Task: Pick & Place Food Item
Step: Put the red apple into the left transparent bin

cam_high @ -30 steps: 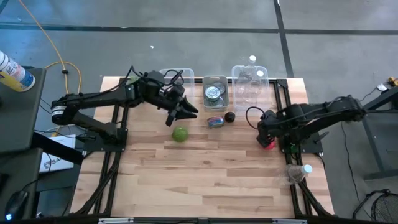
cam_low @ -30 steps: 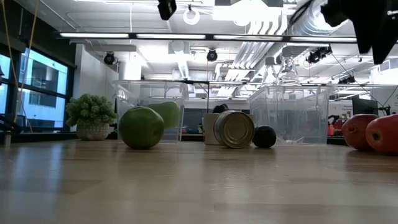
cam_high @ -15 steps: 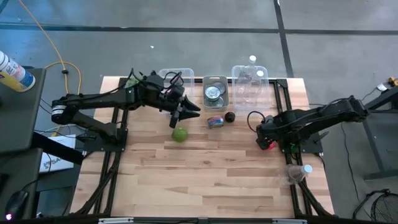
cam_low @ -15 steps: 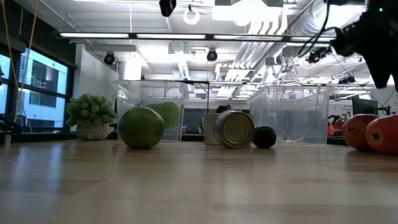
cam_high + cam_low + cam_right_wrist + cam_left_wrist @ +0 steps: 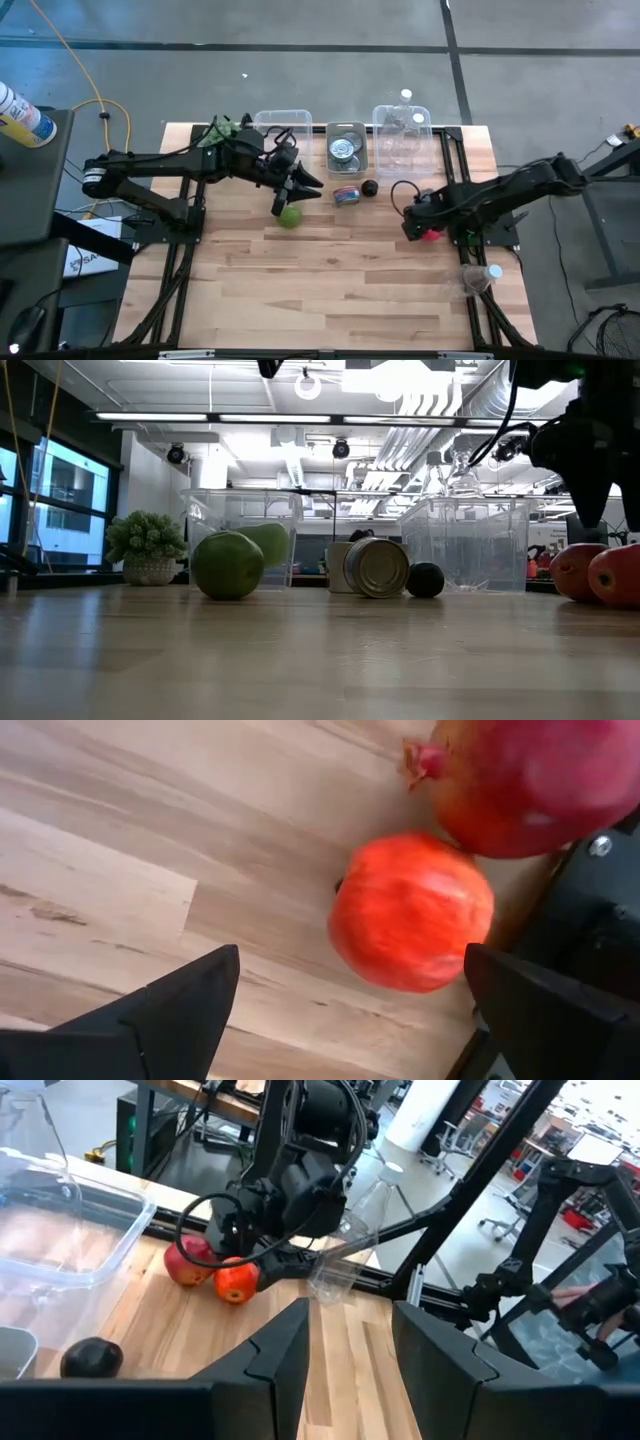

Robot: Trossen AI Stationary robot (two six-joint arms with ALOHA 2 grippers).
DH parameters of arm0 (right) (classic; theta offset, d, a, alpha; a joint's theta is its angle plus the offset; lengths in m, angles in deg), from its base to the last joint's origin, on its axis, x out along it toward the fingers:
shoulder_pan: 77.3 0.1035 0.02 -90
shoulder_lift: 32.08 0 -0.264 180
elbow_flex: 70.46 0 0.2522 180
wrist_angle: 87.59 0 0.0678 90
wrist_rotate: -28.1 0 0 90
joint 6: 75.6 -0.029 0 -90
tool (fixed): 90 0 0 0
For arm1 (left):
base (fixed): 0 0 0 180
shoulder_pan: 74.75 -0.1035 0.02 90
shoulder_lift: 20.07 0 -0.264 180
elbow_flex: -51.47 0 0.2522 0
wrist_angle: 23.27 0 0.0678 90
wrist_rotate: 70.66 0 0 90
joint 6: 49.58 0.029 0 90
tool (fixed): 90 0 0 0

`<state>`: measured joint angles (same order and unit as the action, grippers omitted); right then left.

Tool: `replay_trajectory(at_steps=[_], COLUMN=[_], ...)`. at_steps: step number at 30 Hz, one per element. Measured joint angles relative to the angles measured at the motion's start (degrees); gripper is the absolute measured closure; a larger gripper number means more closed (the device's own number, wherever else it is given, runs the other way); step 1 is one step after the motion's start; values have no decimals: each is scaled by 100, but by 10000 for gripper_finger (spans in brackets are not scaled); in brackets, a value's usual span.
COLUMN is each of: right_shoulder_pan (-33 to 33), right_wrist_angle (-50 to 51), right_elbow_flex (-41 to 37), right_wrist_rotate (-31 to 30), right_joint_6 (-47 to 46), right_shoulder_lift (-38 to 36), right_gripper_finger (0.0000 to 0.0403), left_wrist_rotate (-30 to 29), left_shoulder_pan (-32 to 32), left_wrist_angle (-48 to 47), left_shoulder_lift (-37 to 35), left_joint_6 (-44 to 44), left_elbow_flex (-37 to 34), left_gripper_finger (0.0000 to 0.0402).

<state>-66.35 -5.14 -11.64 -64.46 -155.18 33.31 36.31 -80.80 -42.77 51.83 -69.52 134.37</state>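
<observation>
Two red pomegranates lie side by side at the table's right edge: an orange-red one (image 5: 410,910) and a darker one (image 5: 530,780), both also visible in the low view (image 5: 615,575). My right gripper (image 5: 365,1010) hangs over them, pointing down and wide open. Its fingers are still above the orange-red fruit without touching it. A green apple (image 5: 289,215) rests on the table left of centre. My left gripper (image 5: 305,185) hovers just beyond the apple, nearly level. It is open, with nothing between its fingers (image 5: 280,1370).
Two clear bins with a smaller grey one between them stand along the far edge (image 5: 283,125) (image 5: 347,150) (image 5: 402,140). A tin can (image 5: 347,195) lies on its side beside a dark round fruit (image 5: 369,187) at mid table. A clear plastic bottle (image 5: 478,278) lies at the right edge. Bare wood fills the near half.
My right gripper has come down toward the red pomegranates and rolled about its own axis, staying open. The fruits have not moved.
</observation>
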Motion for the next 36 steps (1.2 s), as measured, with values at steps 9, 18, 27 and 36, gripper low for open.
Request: replay_trajectory(at_steps=[9, 18, 27, 36], right_shoulder_pan=[301, 236, 206, 209], right_wrist_angle=[308, -62, -942, -1113], right_elbow_flex=[0, -24, -24, -24], right_wrist_rotate=[-118, -650, -301, -100], right_joint_6=[-1045, -1365, -1168, -749], right_shoulder_lift=[655, 1408, 1882, 1896], right_gripper_finger=[28, 31, 34, 34], left_wrist_rotate=[-2, 170, 320, 417], left_shoulder_pan=[0, -2, -7, -7], left_wrist_angle=[0, 0, -40, -249], left_shoulder_lift=[0, 0, 0, 0], left_joint_6=[9, 381, 269, 256], left_elbow_flex=[0, 0, 0, 0], left_gripper_finger=[264, 264, 264, 264])
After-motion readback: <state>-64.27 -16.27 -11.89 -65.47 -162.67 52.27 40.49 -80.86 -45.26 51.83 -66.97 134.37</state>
